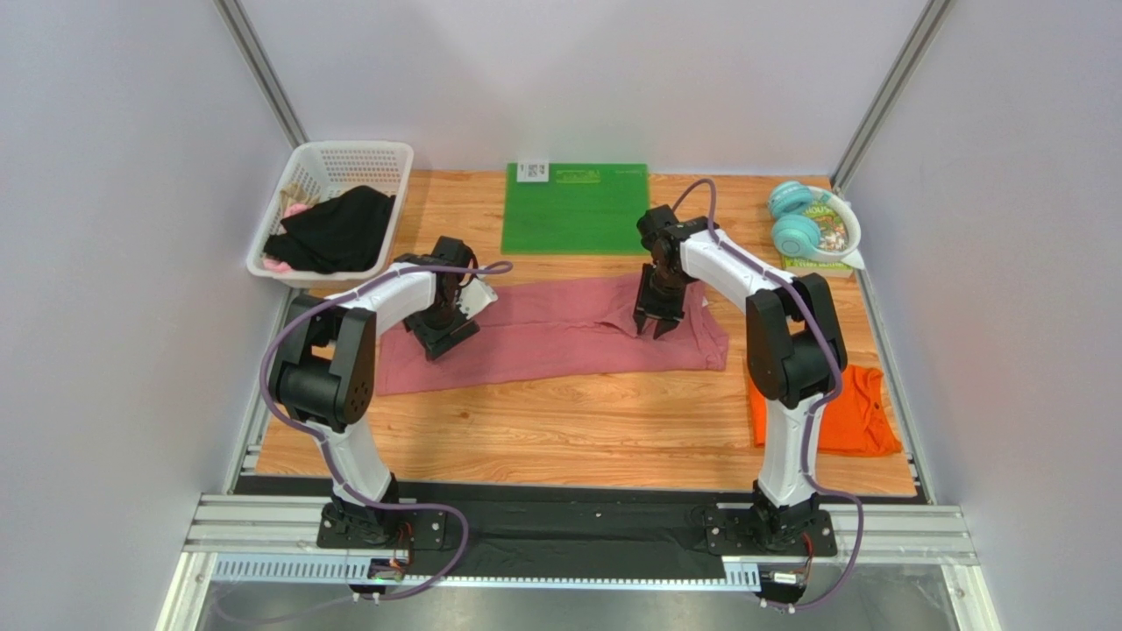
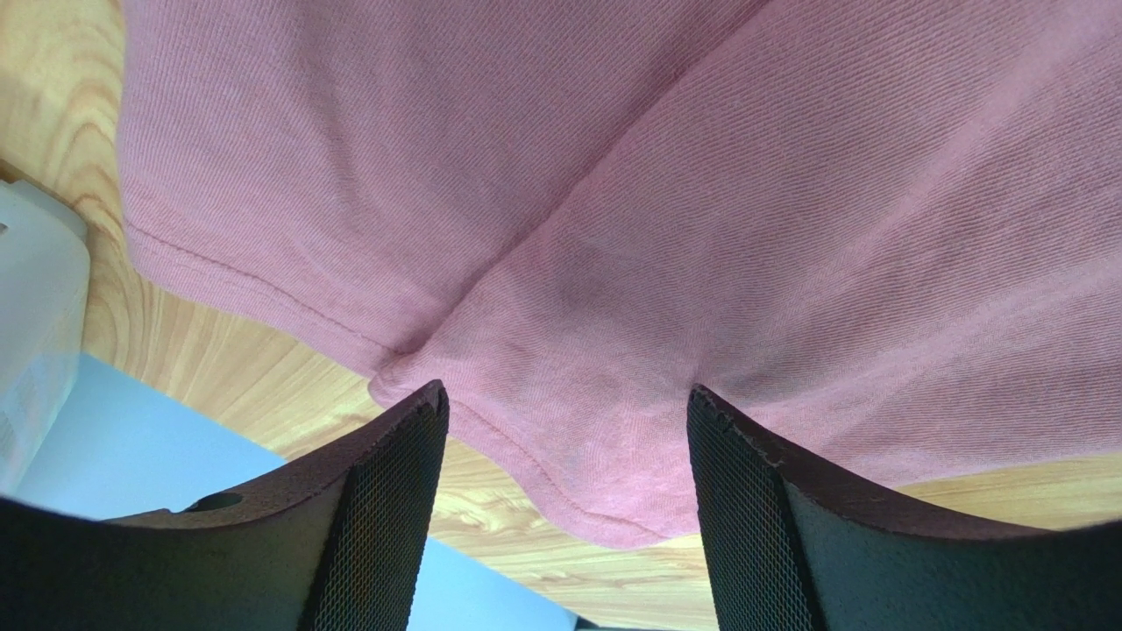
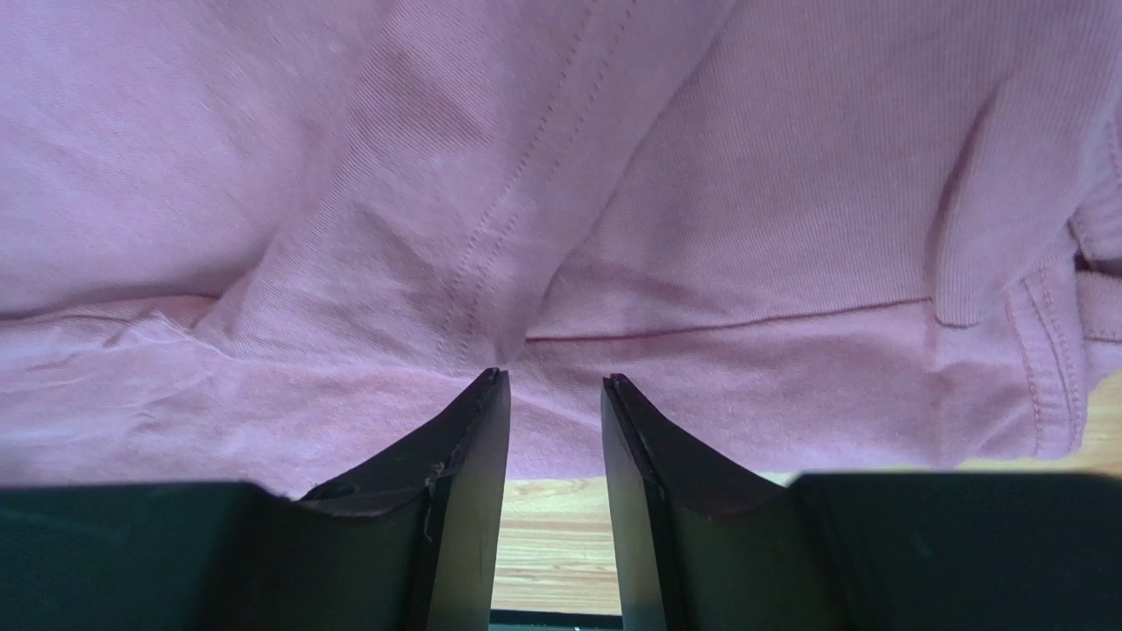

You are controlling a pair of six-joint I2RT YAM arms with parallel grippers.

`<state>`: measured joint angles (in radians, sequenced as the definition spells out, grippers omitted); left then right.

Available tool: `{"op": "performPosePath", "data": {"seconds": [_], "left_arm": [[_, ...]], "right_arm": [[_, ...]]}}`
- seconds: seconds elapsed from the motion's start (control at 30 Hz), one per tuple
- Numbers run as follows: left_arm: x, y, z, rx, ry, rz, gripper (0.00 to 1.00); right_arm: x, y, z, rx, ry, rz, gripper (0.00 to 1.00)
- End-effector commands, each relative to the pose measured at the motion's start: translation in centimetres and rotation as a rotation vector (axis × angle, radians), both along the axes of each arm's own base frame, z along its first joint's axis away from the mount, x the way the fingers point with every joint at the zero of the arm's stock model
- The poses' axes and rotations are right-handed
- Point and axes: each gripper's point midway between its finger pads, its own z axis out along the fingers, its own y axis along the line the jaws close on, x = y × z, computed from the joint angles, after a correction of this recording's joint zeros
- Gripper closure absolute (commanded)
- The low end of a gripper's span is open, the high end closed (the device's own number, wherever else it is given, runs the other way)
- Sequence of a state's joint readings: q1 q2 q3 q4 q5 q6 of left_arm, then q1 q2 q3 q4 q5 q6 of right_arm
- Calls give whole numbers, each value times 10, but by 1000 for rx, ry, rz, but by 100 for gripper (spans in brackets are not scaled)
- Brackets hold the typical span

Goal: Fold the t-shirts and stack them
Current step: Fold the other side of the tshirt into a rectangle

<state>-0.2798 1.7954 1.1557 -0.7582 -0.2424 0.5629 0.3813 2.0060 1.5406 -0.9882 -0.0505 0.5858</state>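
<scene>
Plain pale walls (image 1: 119, 263) enclose a light wooden table (image 1: 593, 434), evenly lit

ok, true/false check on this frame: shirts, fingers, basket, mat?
1. The left gripper and right gripper are both at the pink t-shirt. True.
2. The orange t-shirt sits in the basket. False: it lies on the table by the right arm's base; the basket holds black cloth.
3. The left fingers stand wide apart. True.
4. The pink t-shirt lies on the green mat. False: it lies on bare wood, nearer the arms than the mat.
</scene>
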Motion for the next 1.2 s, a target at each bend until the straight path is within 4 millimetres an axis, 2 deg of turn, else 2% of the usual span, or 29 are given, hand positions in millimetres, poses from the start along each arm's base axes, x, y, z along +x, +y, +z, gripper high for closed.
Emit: {"op": "performPosePath", "data": {"seconds": [0.0,0.23,0.63,0.87,1.17], "left_arm": [[11,-2,16,-5,-55,9,27],[15,-3,16,-7,-60,4,27],[15,-1,10,2,-56,1,27],[14,0,10,3,-57,-2,27],[10,3,3,7,-44,-3,27]], "right_arm": [[13,5,1,-10,-30,14,64],[1,2,-7,-49,-10,23,64],[3,-3,-15,-93,-2,31,64],[21,6,-13,-91,-16,33,65],[48,19,11,-65,-83,29,64]]}}
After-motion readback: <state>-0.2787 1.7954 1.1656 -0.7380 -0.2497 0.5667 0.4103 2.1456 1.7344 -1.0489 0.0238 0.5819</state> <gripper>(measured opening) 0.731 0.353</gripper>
